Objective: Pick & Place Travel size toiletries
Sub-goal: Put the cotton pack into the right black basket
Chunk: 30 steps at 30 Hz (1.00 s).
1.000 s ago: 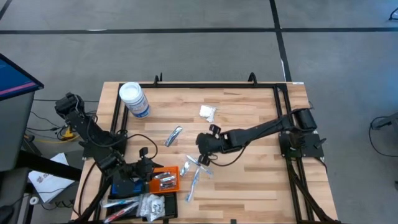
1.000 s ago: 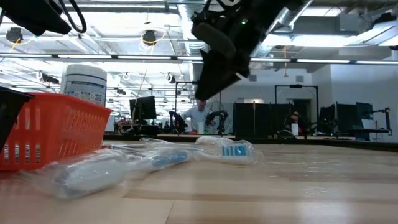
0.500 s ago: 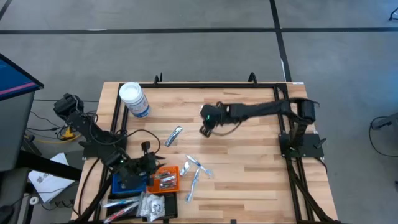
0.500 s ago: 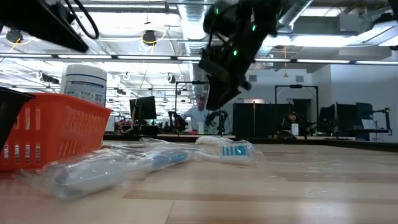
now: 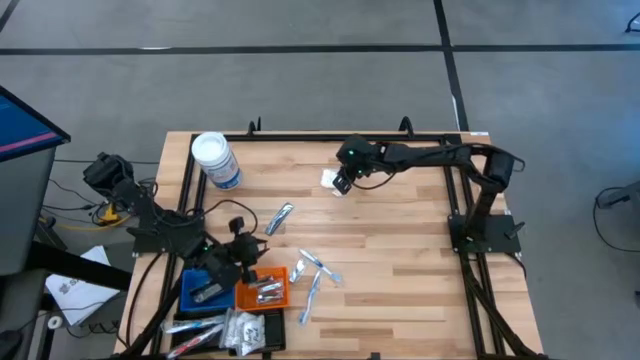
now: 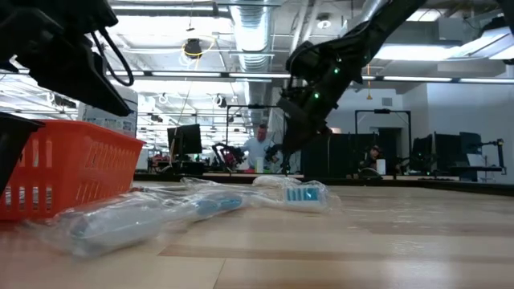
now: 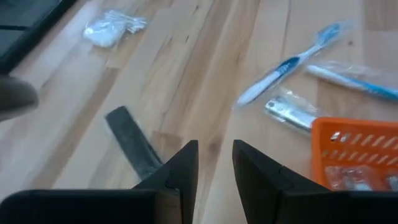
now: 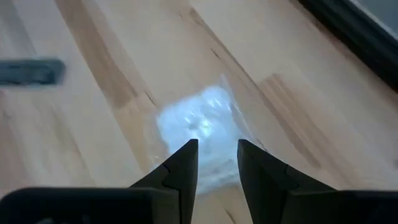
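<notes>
While the right gripper (image 5: pixel 340 185) has swung, within the last second, away from the wrapped toothbrushes (image 5: pixel 315 275) at the table's middle front to the far side, it now hangs directly over the white packet (image 5: pixel 333 181). Its fingers stand slightly parted with a narrow gap and hold nothing; in its wrist view the packet's clear wrapper (image 8: pixel 202 134) shows just beyond the two fingertips.

Item, left gripper (image 5: pixel 243 258): low at the near left corner, beside the orange tray (image 5: pixel 264 289) and blue tray (image 5: pixel 200 291). Fingers slightly apart, empty.

Item, toiletries already sorted: silvery pieces in the orange tray; one dark item in the blue tray; clear-wrapped packets in the black tray (image 5: pixel 262 334).

Item, toiletries still loose on the wooden table (image 5: pixel 400 260): the white packet, a silvery tube (image 5: pixel 279 217) near the middle, the wrapped toothbrushes.

Item, large white-lidded jar (image 5: pixel 215 160): far left corner, untouched.

Judgement: the shift of the right arm marks the packet as the next pick. The narrow gap would probably need widening before descent.
</notes>
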Available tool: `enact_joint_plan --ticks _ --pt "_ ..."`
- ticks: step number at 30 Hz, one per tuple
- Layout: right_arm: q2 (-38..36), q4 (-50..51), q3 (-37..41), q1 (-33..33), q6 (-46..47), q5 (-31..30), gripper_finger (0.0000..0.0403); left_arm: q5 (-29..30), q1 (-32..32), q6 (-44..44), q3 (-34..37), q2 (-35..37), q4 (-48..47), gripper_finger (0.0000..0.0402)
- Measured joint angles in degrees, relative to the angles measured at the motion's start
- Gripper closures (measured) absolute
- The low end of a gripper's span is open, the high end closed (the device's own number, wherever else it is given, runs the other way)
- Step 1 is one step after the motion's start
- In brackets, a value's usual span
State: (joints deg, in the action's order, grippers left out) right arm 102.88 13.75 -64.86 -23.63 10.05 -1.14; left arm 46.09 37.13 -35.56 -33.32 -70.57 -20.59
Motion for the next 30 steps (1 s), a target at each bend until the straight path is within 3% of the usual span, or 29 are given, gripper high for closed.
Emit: enact_joint_plan --ticks 3,14,21,30 --pt "0.71 3.24 0.2 -0.12 -1.41 0.0 0.0296 -1.2 0.71 -1.9 0.92 0.0 2.0 0.0309" --pt "2.16 6.19 0.07 -5.52 11.21 2.82 0.0296 -1.97 3.91 -3.93 1.36 0.0 9.02 0.0309" --pt "3.34 2.23 0.07 -6.6 8.63 7.26 0.0296 -1.94 6.14 -3.93 1.36 0.0 13.7 0.0309" --pt "3.34 4.26 0.04 -7.89 9.94 7.07 0.0296 -1.8 6.85 -4.56 1.36 0.0 16.21 0.0309"
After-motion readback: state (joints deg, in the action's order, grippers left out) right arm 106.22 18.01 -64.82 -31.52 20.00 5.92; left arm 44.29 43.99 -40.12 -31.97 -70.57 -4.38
